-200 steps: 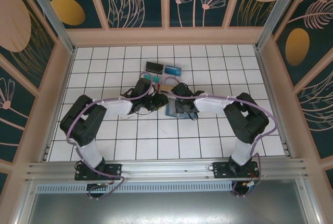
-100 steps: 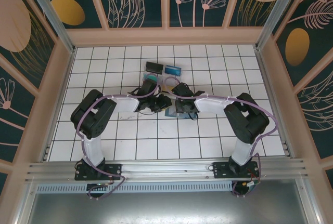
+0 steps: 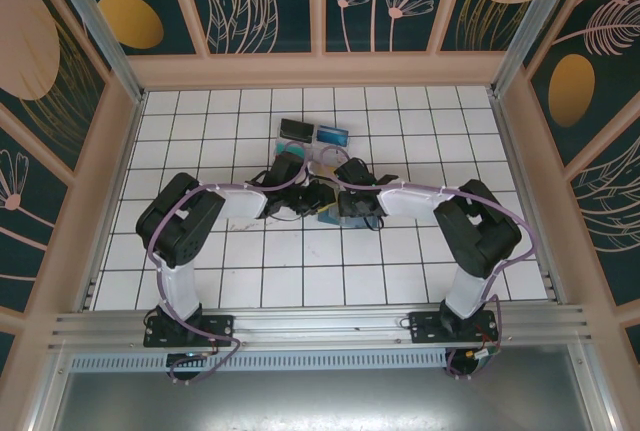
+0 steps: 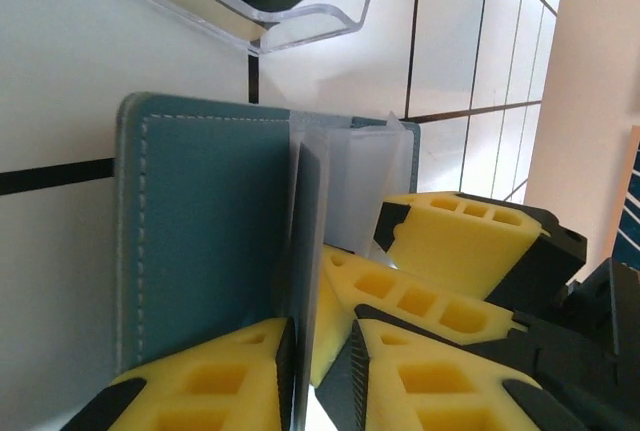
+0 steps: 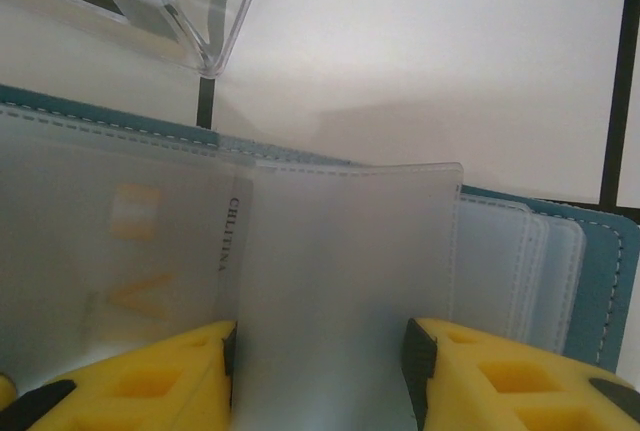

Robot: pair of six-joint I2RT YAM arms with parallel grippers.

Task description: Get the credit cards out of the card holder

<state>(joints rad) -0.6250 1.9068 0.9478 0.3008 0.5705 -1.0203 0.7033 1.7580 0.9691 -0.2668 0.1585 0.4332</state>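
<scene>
Yellow-tipped left pincer (image 4: pixel 320 366) is closing around one upright leaf of the card holder (image 4: pixel 205 231), which lies open on the table (image 3: pixel 400 271); a weak hold could let it slip and fold shut. A credit card (image 5: pixel 130 251) sits under frosted plastic. The right pincer (image 5: pixel 320 346), spread astride the neighbouring sleeve (image 5: pixel 340 251), may grab plastic rather than card, or bump the crowding left pincer.
</scene>
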